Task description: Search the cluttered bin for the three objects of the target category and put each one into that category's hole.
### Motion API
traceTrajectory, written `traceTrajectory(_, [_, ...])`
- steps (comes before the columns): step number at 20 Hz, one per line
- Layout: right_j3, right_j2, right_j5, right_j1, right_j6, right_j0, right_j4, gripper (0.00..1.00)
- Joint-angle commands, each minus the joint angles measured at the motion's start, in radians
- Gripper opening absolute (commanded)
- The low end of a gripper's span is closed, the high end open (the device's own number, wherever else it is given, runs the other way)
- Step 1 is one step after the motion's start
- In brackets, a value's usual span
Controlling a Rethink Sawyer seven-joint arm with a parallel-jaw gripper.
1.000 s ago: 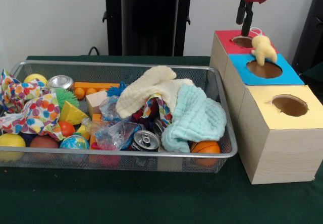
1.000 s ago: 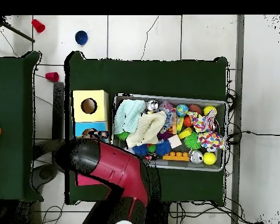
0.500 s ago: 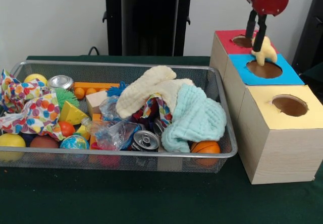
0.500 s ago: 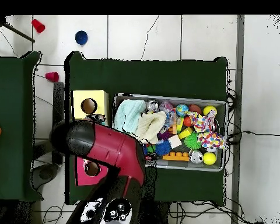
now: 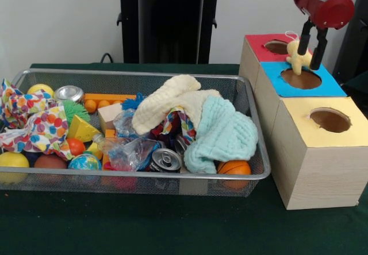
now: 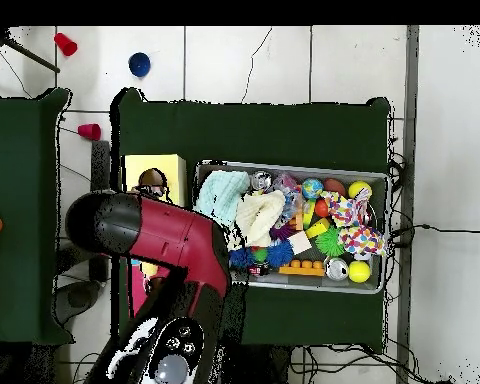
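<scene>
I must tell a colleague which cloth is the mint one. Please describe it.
Look in the wire basket, at the end nearest the wooden boxes. The mint cloth lies there, over an orange ball. Its neighbour, the cream cloth, is pale yellow.

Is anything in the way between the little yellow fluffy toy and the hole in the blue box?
Nothing visible is. In the front view the yellow toy rests right at the far rim of the blue box's hole, and the hole is open and bare. The overhead view cannot confirm it, because the arm covers that box.
</scene>
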Motion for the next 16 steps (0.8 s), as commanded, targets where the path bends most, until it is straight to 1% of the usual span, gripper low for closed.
traceTrajectory(1, [-0.019, 0.022, 0.091, 0.068, 0.301, 0.029, 0.036, 1.0])
traceTrajectory(4, [-0.019, 0.023, 0.07, 0.087, 0.303, 0.039, 0.047, 1.0])
traceTrajectory(7, [-0.004, 0.026, 0.032, 0.104, 0.295, 0.046, 0.058, 1.0])
traceTrajectory(12, [0.045, 0.052, -0.064, 0.129, 0.264, 0.045, 0.085, 1.0])
traceTrajectory(16, [0.066, 0.063, -0.108, 0.148, 0.247, 0.05, 0.093, 1.0])
